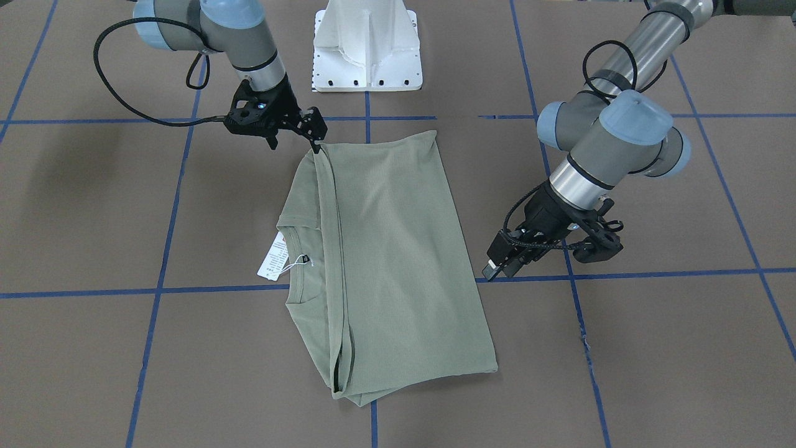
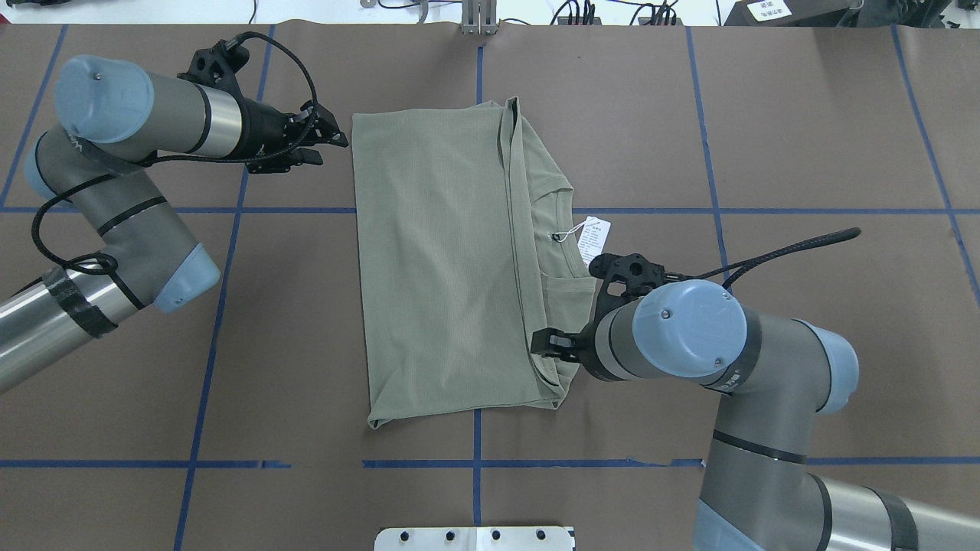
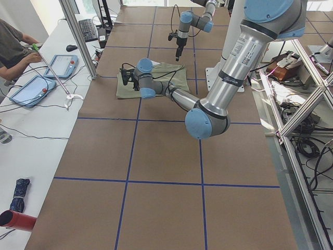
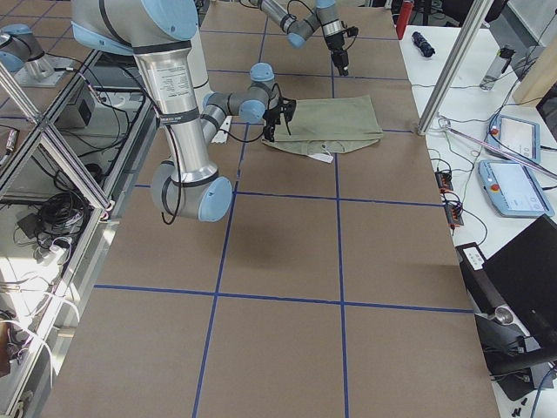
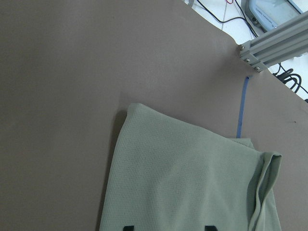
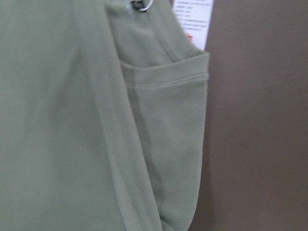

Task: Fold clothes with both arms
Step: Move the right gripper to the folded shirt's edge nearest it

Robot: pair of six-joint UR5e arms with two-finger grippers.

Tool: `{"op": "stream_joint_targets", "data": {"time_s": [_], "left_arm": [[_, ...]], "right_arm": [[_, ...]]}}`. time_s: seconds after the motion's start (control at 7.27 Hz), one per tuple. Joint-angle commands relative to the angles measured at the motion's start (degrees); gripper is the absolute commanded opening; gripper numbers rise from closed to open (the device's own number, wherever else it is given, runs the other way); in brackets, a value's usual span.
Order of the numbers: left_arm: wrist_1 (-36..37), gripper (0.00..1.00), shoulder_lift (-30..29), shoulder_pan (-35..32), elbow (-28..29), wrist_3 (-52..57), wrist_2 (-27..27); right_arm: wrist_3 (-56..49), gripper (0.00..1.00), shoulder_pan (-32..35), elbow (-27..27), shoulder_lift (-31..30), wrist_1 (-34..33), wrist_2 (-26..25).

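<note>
The olive-green shirt [image 1: 398,249] lies folded lengthwise on the brown table, neckline and white hang tag [image 1: 273,256] showing at one side. It also shows from overhead [image 2: 436,268]. My right gripper [image 1: 318,146] points down at the shirt's near corner at the fold edge and is open just above the cloth; overhead it [image 2: 545,344] sits over that edge. Its wrist view shows shirt, tag and table. My left gripper [image 1: 495,270] is open and empty, just off the shirt's other long side [image 2: 333,144]. Its wrist view shows a shirt corner [image 5: 183,183].
The white robot base [image 1: 367,56] stands just behind the shirt. Blue tape lines [image 1: 155,290] cross the brown table. Operators' tablets and cables lie on a white bench [image 3: 31,88] past the table's far edge.
</note>
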Motion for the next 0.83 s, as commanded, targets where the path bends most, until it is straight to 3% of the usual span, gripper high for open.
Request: {"op": "stream_joint_targets", "data": {"time_s": [0.0, 0.14, 0.28, 0.69], "left_arm": [[0.1, 0.58, 1.3, 0.1, -0.7, 0.1, -0.3], [0.1, 0.58, 1.4, 0.1, -0.6, 0.1, -0.3], [0.1, 0.58, 1.4, 0.1, -0.5, 0.3, -0.3], [0.2, 0.58, 1.5, 0.1, -0.5, 0.4, -0.3]], "right_arm": [[-26.0, 0.89, -1.3, -1.6, 2.9, -2.8, 0.0], [-32.4, 0.74, -1.8, -1.8, 3.2, -4.8, -0.1], [-40.1, 0.70, -2.2, -2.5, 3.3, -4.8, -0.8], [-42.4, 0.63, -4.3, -3.9, 4.5, -4.7, -3.0]]}}
